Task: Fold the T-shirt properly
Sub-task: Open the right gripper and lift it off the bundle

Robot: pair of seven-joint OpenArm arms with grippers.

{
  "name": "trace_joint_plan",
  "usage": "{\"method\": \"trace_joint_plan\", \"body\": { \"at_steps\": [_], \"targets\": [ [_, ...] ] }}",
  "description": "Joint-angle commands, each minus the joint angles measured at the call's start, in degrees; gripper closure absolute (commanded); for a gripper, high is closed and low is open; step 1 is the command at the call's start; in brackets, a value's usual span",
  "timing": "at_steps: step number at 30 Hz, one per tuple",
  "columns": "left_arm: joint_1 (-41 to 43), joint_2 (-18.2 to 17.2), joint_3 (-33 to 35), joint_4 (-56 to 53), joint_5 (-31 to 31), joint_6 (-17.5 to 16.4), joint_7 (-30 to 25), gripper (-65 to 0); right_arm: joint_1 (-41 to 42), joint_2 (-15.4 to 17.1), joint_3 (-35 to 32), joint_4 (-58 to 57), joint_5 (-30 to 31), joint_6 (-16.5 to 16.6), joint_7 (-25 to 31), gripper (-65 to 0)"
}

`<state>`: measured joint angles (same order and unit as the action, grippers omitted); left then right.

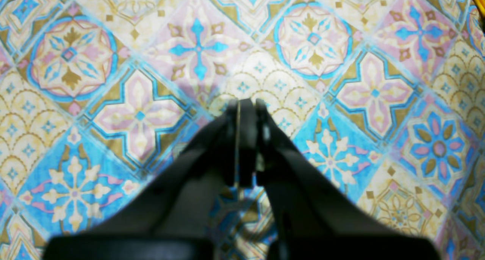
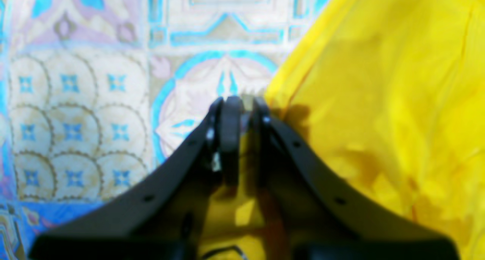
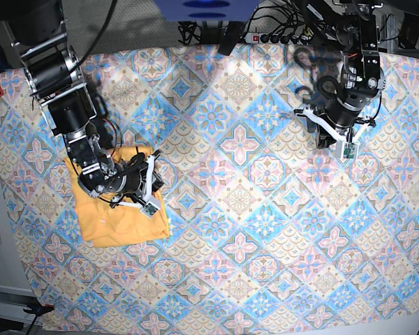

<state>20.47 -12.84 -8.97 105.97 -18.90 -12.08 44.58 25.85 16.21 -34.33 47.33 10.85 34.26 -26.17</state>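
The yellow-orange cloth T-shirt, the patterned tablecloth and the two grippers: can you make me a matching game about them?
Things:
1. yellow-orange cloth T-shirt
2. blue-pink patterned tablecloth
3. left gripper
4. right gripper

Descriptions:
A. shut, over bare tablecloth
B. jaws at the shirt's edge
C. folded under one arm
D. covers the whole table

Pairs: 1-C, 2-D, 3-A, 4-B

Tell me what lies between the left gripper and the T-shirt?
In the base view, only patterned tablecloth lies between left gripper and T-shirt.
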Motion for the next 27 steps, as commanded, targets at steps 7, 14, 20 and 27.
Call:
{"method": "trace_joint_plan", "body": {
  "at_steps": [7,14,20,27],
  "targets": [
    [0.3,-0.4,-0.1,1.1,-0.3,-0.1,-1.0,0.0,-3.6,0.5,0.4,15.7,0.8,-0.2,-5.3,-6.9],
    [3.2,-0.4,-0.5,1.2,-3.3,-0.1,-1.4,0.0,-17.0,1.2,12.6,32.8,0.7,-0.2,-12.3,-6.9],
    [6.7,-0.4,0.0,1.2,-4.4,-0.1,-1.5,0.0,-30.6,2.1,25.8,41.2,0.7,-0.2,-12.2,-6.9],
    [11.6,-0.4,-0.4,4.1,-8.7,-0.1,-1.5,0.0,-44.2,2.1,36.5,50.1,0.7,-0.2,-12.0,-6.9]
  ]
}}
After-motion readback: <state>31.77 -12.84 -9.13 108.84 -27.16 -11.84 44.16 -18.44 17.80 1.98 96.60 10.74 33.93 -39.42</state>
